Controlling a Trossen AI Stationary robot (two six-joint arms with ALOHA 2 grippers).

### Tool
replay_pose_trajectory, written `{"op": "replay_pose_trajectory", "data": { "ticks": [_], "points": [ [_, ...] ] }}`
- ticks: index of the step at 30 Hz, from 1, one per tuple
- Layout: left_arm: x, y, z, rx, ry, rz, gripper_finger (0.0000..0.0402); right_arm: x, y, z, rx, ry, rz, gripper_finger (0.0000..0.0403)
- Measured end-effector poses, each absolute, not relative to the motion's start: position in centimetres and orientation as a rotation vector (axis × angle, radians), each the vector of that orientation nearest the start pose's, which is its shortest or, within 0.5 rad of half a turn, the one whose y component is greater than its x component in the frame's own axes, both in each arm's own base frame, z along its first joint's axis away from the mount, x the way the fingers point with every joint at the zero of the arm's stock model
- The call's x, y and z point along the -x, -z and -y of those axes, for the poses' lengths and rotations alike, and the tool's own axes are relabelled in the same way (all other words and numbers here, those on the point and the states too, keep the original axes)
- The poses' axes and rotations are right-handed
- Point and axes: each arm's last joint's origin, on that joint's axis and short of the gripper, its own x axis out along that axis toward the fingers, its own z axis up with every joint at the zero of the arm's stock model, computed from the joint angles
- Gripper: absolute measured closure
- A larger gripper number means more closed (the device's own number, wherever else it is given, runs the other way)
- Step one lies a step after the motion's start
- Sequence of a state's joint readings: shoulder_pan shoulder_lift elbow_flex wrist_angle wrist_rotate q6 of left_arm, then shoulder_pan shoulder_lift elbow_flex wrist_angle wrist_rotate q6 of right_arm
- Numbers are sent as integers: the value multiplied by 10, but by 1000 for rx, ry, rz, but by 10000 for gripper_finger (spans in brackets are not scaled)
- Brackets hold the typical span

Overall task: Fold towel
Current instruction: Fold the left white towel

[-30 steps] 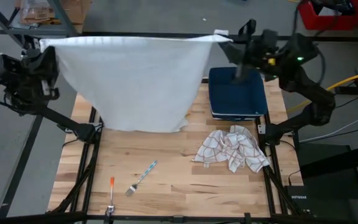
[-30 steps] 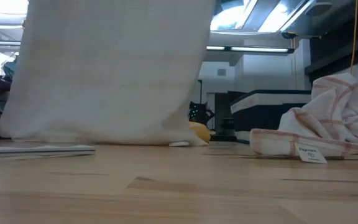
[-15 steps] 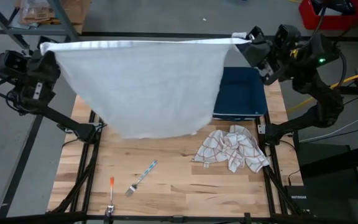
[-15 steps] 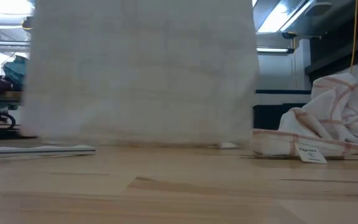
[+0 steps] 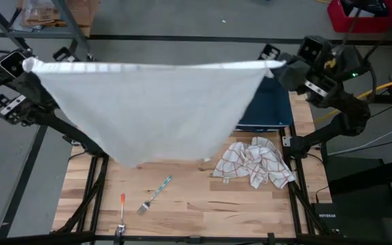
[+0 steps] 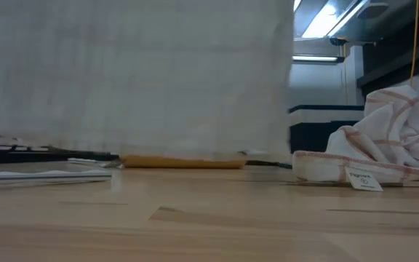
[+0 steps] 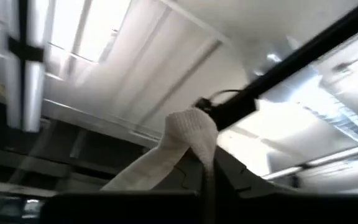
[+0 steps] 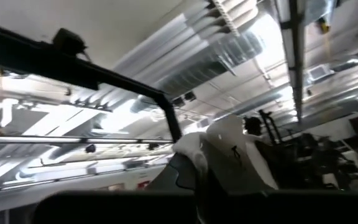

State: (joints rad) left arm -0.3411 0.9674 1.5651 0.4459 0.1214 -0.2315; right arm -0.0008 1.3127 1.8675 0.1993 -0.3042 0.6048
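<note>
The white towel (image 5: 152,109) is held stretched above the table (image 5: 203,204), one top corner clamped by the left gripper (image 5: 27,66), the other by the right gripper (image 5: 278,67).

The white towel (image 5: 148,109) hangs stretched flat in the air, its top edge pulled taut between the left fingers (image 5: 27,66) and the right fingers (image 5: 278,67), one upper corner pinched in each; its lower edge sags to a blunt point just above the bench (image 5: 203,204)
</note>
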Motion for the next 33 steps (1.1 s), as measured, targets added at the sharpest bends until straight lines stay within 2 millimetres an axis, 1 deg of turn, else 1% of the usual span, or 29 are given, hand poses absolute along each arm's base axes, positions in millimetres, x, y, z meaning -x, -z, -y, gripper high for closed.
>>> {"op": "replay_pose_trajectory", "data": {
  "ticks": [4,7,10,12,15,19,22,26,29,33],
  "points": [
    [-104,-595,48,352,661,941,401,-197,-604,-27,-445,-578,629,398],
    [-118,-596,62,357,704,913,401,-194,-605,-40,-433,-605,638,398],
    [-127,-596,77,326,732,905,401,-191,-605,-52,-417,-620,649,398],
    [-129,-596,87,295,748,908,401,-189,-605,-59,-410,-635,650,398],
    [-130,-594,101,258,726,905,401,-187,-604,-70,-396,-655,643,398],
    [-127,-589,119,209,634,833,401,-187,-601,-84,-368,-666,621,398],
    [-124,-585,133,175,568,788,401,-190,-597,-96,-347,-692,590,398],
    [-118,-582,152,123,533,782,401,-197,-591,-112,-339,-682,566,398],
    [-111,-582,161,94,493,799,401,-200,-590,-120,-330,-668,583,398],
    [-100,-585,164,64,452,831,401,-200,-591,-127,-310,-671,649,398]
  ]
}}
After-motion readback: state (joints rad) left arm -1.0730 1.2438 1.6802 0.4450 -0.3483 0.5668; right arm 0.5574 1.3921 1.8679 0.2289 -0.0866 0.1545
